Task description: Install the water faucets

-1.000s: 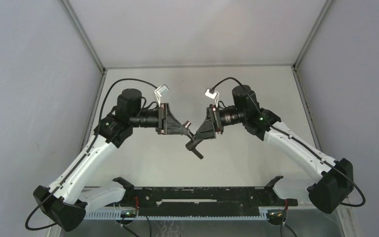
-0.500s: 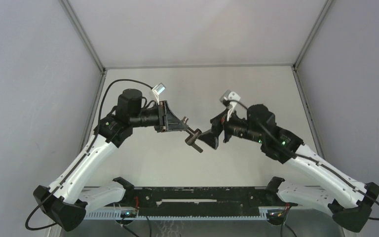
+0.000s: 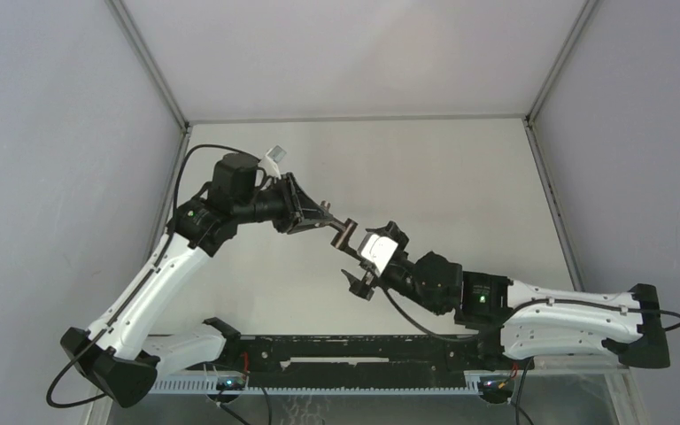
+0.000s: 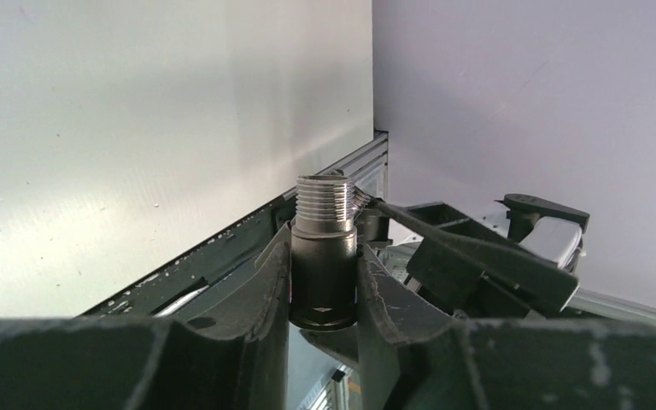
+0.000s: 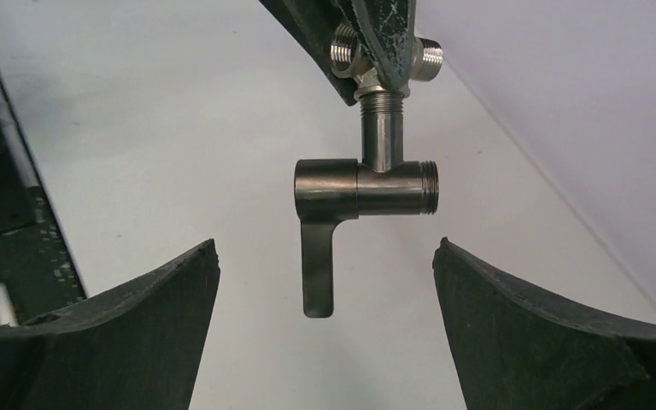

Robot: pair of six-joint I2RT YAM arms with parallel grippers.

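Note:
A dark T-shaped water faucet with a thin lever hangs in the air, screwed to a silvery fitting. My left gripper is shut on the assembly. In the left wrist view its fingers clamp the dark barrel, with the threaded end pointing away. My right gripper stands wide open just short of the faucet, its fingers either side of the lever and not touching it. From above, the right gripper sits low, below and right of the faucet.
A black rail runs along the near edge between the arm bases. Grey walls with metal frame posts close in the white table on the left, right and far sides.
My right gripper let go of the faucet, opened wide and turned nearly in place beside it. The left gripper kept the faucet and turned it slightly upward.

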